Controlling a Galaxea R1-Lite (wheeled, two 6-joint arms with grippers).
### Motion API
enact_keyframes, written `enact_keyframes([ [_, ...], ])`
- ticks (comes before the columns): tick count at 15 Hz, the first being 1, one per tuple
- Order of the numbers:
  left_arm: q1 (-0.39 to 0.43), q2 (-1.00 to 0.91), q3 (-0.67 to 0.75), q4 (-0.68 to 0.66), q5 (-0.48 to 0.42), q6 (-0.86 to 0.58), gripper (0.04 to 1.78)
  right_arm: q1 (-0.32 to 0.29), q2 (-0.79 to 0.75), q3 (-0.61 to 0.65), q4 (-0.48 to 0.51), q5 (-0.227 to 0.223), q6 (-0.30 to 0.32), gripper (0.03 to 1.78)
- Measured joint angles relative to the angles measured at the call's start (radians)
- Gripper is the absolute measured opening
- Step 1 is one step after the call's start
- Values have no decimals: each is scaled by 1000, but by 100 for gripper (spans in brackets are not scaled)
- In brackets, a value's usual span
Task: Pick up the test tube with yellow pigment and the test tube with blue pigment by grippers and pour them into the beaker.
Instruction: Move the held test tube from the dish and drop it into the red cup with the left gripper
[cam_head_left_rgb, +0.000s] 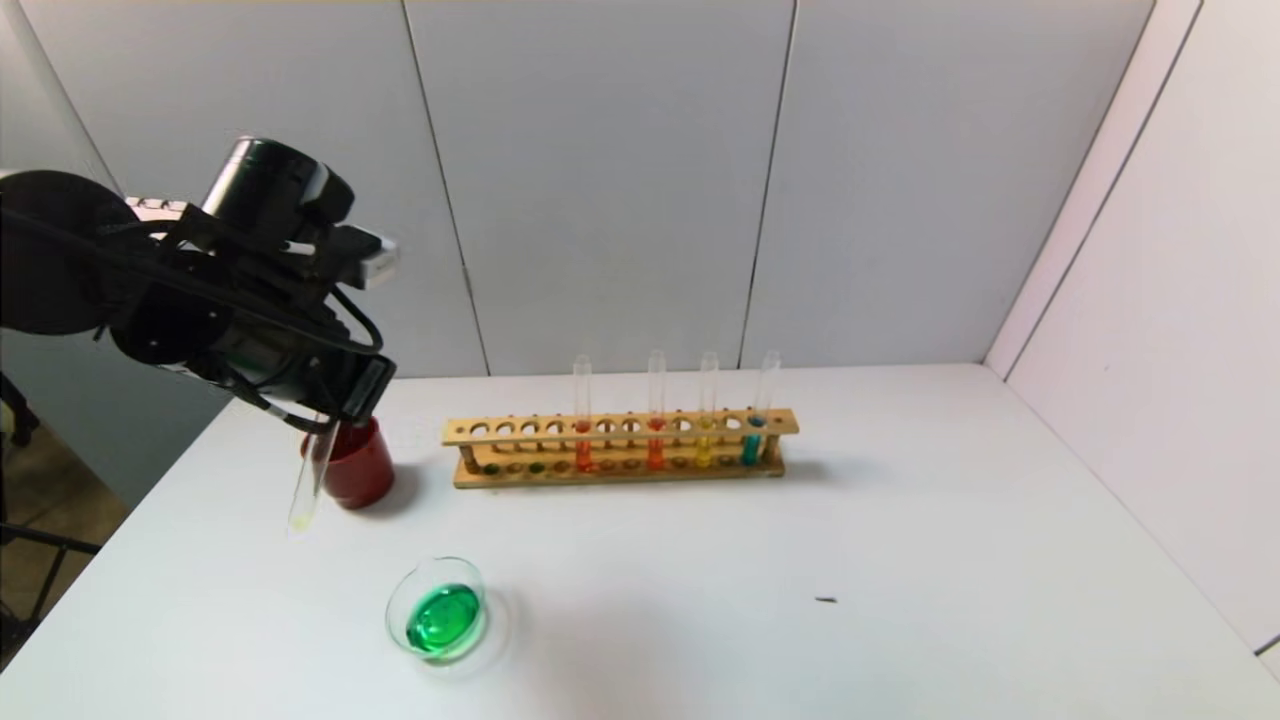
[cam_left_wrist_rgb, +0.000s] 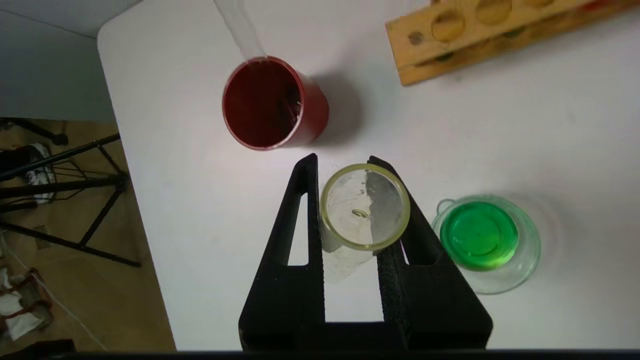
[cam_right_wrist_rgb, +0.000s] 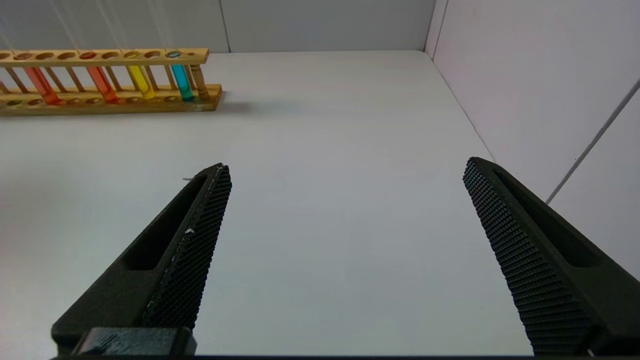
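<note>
My left gripper (cam_head_left_rgb: 335, 410) is shut on the test tube with yellow pigment (cam_head_left_rgb: 305, 495). The tube hangs nearly upright, with a little greenish-yellow liquid at its round bottom. In the left wrist view its open rim (cam_left_wrist_rgb: 365, 207) sits between the black fingers (cam_left_wrist_rgb: 300, 225). The tube is held above the table in front of the dark red cup (cam_head_left_rgb: 352, 465), left of and behind the beaker (cam_head_left_rgb: 437, 610). The beaker holds bright green liquid (cam_left_wrist_rgb: 480, 235). A cyan-blue tube shows. My right gripper (cam_right_wrist_rgb: 346, 165) is open and empty over bare table, out of the head view.
A wooden rack (cam_head_left_rgb: 620, 450) at the back holds two orange-red tubes, a yellow tube (cam_head_left_rgb: 705, 440) and a cyan-blue tube (cam_head_left_rgb: 753, 440). A clear tube (cam_left_wrist_rgb: 239, 25) leans out of the red cup (cam_left_wrist_rgb: 270, 102). The table's left edge is near the cup.
</note>
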Motion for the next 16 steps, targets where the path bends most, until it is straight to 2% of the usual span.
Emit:
enact_keyframes([
  [5,131,-5,12,-187,-81,-2,34,0,0,0,0,0,0,170],
  [8,197,34,9,-293,-93,-1,34,0,0,0,0,0,0,170],
  [11,234,94,0,-405,-97,1,34,0,0,0,0,0,0,170],
  [16,253,190,-32,-437,-120,-16,34,0,0,0,0,0,0,170],
])
